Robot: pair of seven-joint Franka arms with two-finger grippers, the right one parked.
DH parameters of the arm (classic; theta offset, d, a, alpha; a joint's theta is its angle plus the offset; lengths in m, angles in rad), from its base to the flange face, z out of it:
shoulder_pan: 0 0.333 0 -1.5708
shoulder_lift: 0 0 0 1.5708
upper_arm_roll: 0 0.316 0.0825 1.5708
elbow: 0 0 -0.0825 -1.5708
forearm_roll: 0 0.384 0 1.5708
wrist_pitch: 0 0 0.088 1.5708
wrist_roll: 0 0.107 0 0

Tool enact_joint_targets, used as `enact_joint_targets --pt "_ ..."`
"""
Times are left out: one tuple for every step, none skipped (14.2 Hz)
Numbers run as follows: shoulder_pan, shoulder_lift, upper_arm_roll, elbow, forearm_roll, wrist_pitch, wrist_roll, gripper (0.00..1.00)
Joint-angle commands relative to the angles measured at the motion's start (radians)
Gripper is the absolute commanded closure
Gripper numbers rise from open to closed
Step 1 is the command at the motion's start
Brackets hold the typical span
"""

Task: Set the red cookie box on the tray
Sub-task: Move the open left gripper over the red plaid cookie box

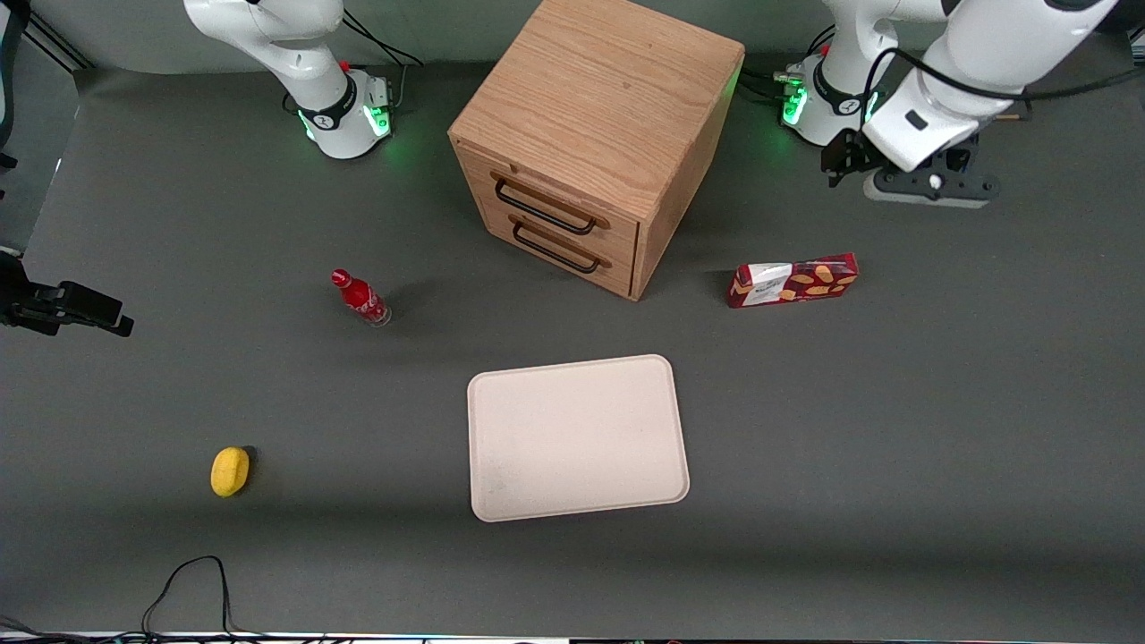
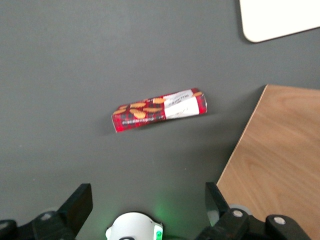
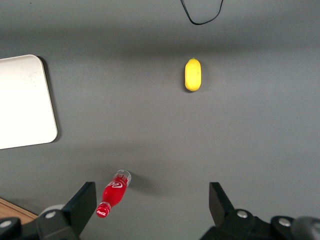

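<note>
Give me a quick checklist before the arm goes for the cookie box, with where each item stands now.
1. Box free to grasp: ok, it lies flat on the table, nothing on it or touching it.
2. Pincer ready: ok, fingers wide open, empty, up above the table and farther from the front camera than the box.
3. Fingers set across the box's slim width: not yet, they are lined up along its length.
4. Cabinet clearance: ok, it stands beside the box with a gap.
5. Tray ready: ok, nothing lies on it.
6. Path from box to tray: ok, only bare table between them.
</note>
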Motion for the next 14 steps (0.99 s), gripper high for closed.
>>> enact_joint_targets --pt "-0.002 -0.125 -0.003 -0.13 -0.005 0.04 -0.07 0.0" --pt "-0.002 -0.119 -0.003 -0.128 -0.006 0.042 -0.134 0.0" --pt "-0.004 -0.113 -0.005 -0.128 -0.009 0.045 -0.227 0.0" --pt "-0.005 -0.11 -0.005 -0.13 -0.014 0.049 -0.303 0.0" --pt "-0.004 -0.111 -0.005 -0.131 -0.031 0.052 -0.385 0.0" --pt "-0.002 -0.111 -0.004 -0.131 -0.052 0.055 -0.488 0.0" --pt "0.004 -0.111 -0.003 -0.131 -0.064 0.063 -0.617 0.0" --pt "0.004 -0.113 -0.003 -0.136 -0.065 0.077 -0.752 0.0" --pt "0.006 -0.111 -0.003 -0.136 -0.065 0.092 -0.927 0.0" --pt "0.007 -0.111 -0.002 -0.139 -0.065 0.109 -1.101 0.0" --pt "0.007 -0.111 -0.002 -0.14 -0.062 0.114 -1.229 0.0" --pt "0.007 -0.111 -0.002 -0.142 -0.054 0.115 -1.327 0.0" --pt "0.007 -0.113 -0.002 -0.154 -0.051 0.126 -1.419 0.0" --pt "0.009 -0.113 -0.002 -0.169 -0.051 0.147 -1.502 0.0"
